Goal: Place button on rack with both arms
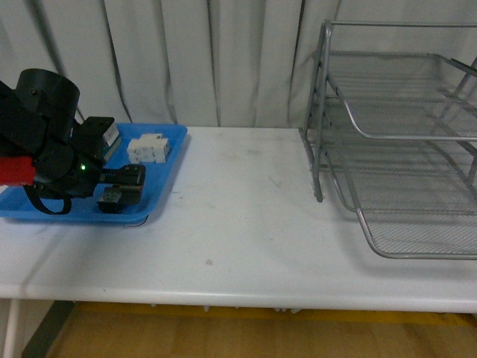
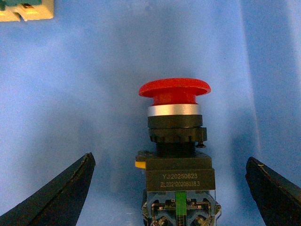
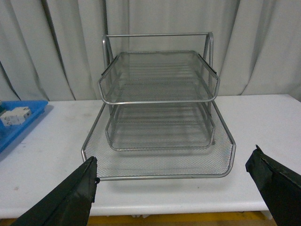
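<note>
The button (image 2: 175, 136) lies on its side in the left wrist view, its red mushroom cap (image 2: 174, 89) pointing away from the wrist and its black body between the jaws. My left gripper (image 2: 169, 160) is open, with its fingers (image 2: 66, 193) well apart on either side and not touching it. In the front view that gripper (image 1: 119, 188) hangs low over the blue tray, and the button does not show clearly there. The rack (image 1: 402, 138), three silver mesh tiers, stands at the right. My right gripper (image 3: 171, 162) is open, facing the rack (image 3: 157, 101) from in front of the table.
The blue tray (image 1: 168, 168) lies at the table's left and also holds a white block (image 1: 147, 148) and a green-topped beige block (image 2: 26, 9). White table (image 1: 238, 209) stretches between tray and rack. A grey curtain hangs behind.
</note>
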